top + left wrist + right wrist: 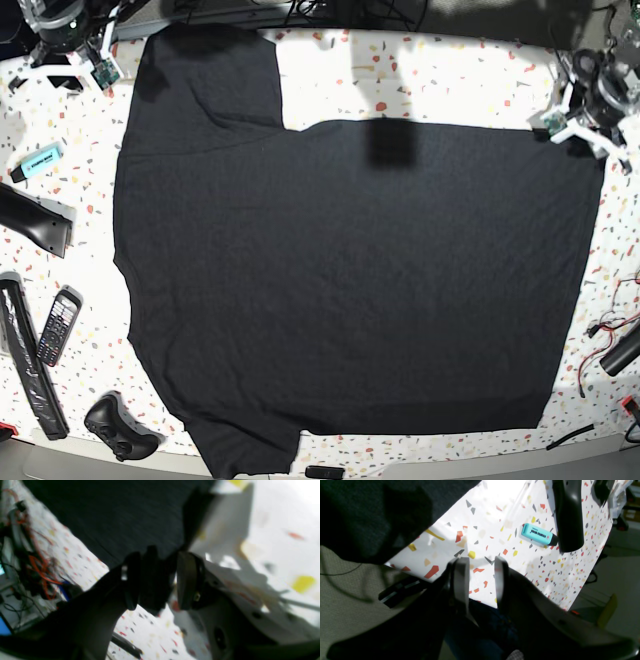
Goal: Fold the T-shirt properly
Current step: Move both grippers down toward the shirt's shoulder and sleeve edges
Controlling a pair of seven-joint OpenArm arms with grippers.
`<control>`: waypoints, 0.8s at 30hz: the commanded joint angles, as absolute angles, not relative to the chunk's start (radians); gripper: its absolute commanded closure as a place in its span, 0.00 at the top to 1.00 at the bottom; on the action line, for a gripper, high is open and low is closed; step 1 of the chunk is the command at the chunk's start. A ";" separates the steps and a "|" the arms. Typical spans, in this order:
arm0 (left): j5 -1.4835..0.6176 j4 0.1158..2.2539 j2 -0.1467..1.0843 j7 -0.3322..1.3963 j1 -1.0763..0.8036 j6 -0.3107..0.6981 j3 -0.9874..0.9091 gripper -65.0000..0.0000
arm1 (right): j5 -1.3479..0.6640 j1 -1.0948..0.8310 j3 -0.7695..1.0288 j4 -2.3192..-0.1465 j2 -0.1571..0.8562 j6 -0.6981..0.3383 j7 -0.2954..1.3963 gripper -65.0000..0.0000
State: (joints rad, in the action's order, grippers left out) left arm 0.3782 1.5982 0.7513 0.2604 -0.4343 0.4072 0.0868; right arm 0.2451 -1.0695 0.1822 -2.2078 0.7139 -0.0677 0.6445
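T-shirt [350, 280]: lying spread flat, plain side up, covering the desk [420, 75]. Left hand [156, 580] hovering spread at hem corner; right hand [480, 580] parted, gripping nothing. Folding seemingly not yet begun; next move: pinching corners.

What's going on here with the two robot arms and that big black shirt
A two-armed robot is working on folding a black T-shirt, which lies spread flat, plain side up, on a speckled table. Both arms sit at the table's far corners. The left gripper is open at the shirt's edge, holding nothing visible; the right gripper hangs open over bare tabletop. No fold is made yet.
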 commanded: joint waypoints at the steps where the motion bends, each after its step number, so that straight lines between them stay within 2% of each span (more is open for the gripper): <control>1: 0.378 1.586 0.766 0.260 -0.423 0.404 0.094 0.36 | 0.263 -1.078 0.191 -2.223 0.722 -0.058 0.640 0.26; 13: 0.393 1.418 0.792 0.210 -0.310 0.405 0.141 0.36 | 0.263 -1.078 0.191 -2.223 0.720 -0.055 0.640 0.26; 24: 0.392 1.413 0.804 0.207 -0.311 0.408 0.141 0.34 | 0.263 -1.078 0.191 -2.223 0.720 -0.055 0.640 0.26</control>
State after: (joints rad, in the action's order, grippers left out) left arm 0.3367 1.4410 0.8070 0.1268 -0.3290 0.4572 0.1383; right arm 0.2451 -1.0695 0.1822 -2.2078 0.7113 -0.0669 0.6476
